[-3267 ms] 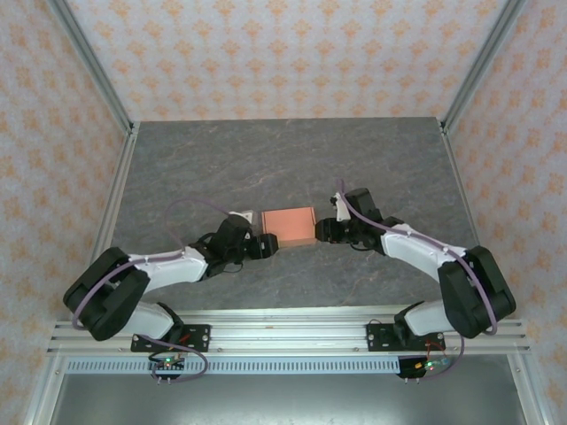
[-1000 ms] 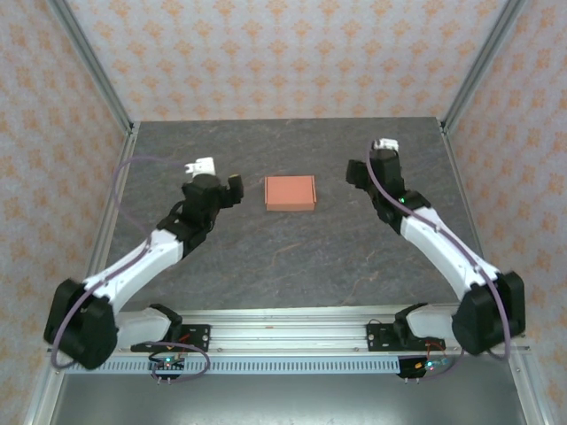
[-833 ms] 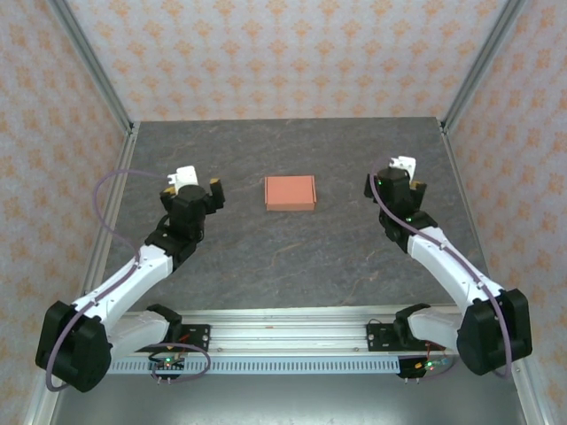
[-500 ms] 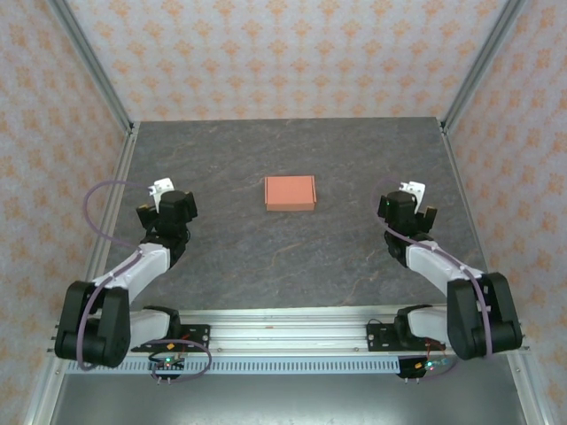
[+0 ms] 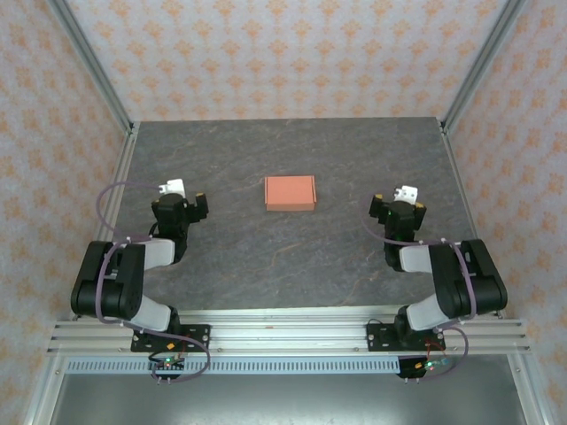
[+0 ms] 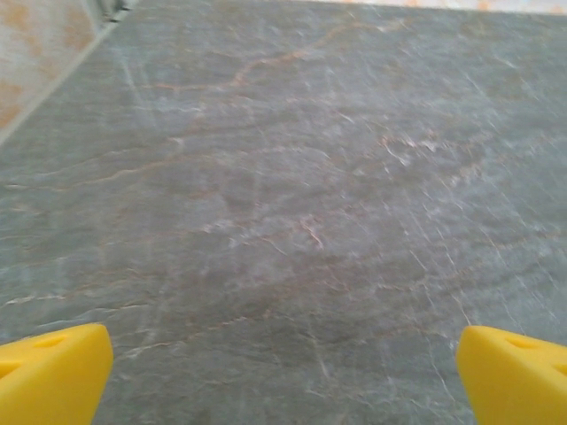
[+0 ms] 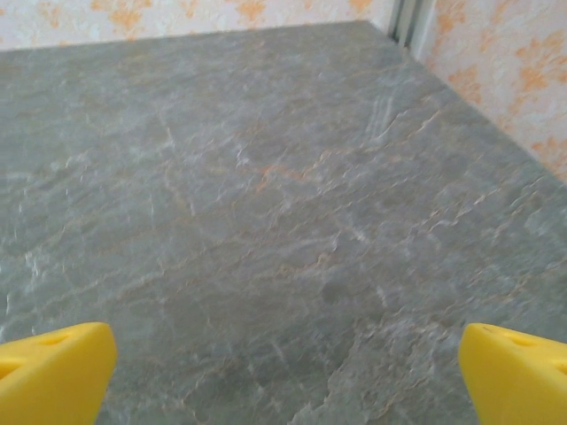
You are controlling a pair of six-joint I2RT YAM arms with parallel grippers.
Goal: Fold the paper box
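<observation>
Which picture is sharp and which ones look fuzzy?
Top external: sharp and evenly lit, the paper box has crisp edges. Left wrist: the table veins look soft, and the yellow jaws at the bottom corners are blurry. Right wrist: same softness.

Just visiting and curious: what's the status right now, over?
Left gripper open, empty. Right gripper open, empty. Paper box folded shut, lying apart between them. Nothing in the way.

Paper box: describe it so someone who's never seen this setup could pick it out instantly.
Find the dark grey stone-look table. Near its middle, between the left claw and right claw but touching neither, lies the paper box. It's the only flat salmon-orange rectangle there.
</observation>
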